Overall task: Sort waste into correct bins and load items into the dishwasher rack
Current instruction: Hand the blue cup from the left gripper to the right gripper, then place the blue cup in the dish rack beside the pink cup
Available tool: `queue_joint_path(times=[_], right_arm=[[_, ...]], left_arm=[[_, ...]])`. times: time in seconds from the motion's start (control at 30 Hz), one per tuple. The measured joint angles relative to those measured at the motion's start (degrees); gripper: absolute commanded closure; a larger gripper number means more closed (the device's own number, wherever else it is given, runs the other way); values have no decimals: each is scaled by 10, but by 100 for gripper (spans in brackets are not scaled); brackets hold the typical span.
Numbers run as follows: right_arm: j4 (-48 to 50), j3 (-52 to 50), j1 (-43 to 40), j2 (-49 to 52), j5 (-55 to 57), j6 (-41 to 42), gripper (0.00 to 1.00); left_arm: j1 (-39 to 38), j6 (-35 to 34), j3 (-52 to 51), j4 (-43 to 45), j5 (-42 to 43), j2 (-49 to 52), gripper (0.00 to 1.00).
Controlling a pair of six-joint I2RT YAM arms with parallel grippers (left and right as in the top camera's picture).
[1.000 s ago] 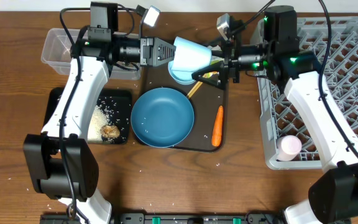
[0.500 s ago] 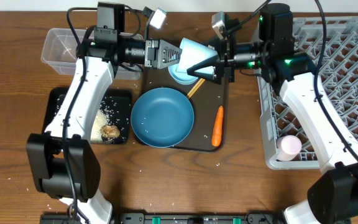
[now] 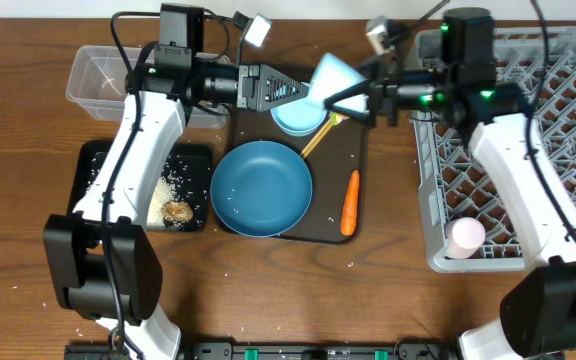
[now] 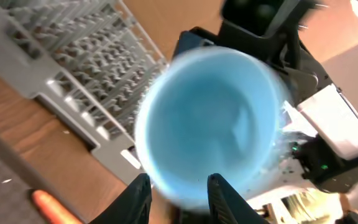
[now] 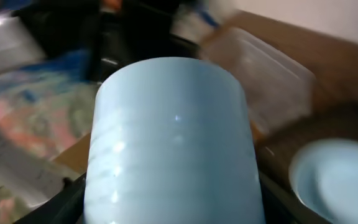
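Between the two pincers, above the serving tray [image 3: 360,150]: light-blue cup [image 3: 330,72], clamped in right pincer [image 3: 334,96]. Left pincer [image 3: 300,92] has its jaws apart at the cup's rim and looks not to be gripping.

Done: pink cup [image 3: 465,236] lies in dishwasher rack [image 3: 558,120], well below right pincer. Rice [image 3: 173,185] and brown lump [image 3: 177,211] are in black tray [image 3: 93,160], below left pincer.

To do: this cup into the rack, plus dark-blue bowl [image 3: 261,188], small light-blue bowl [image 3: 293,120] just under the pincers, chopsticks [image 3: 315,140], and carrot [image 3: 349,202] to a bin.
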Motion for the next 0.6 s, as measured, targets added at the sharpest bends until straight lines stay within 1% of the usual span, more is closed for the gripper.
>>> queue_joint_path(times=[0.13,0.3,0.37,0.43,0.53,0.6], right_arm=[[-90,1,-44,-1,76,12,53],[-240,17,-88,-13,216,21,53],[-306,48,-101,-22,287,27,51],[-350,78,-108,-32,342,31,50],[-419,121,-111,-50,436,43,50],[-451,131,-111,-59,485,50,49]], left_arm=[[9,0,0,-43,-72,0,64],[13,-2,0,-120,-230,0,64],[12,-2,0,-143,-290,0,64],[12,-2,0,-160,-344,0,64],[13,-2,0,-175,-405,0,64],[13,-2,0,-179,-431,0,64]])
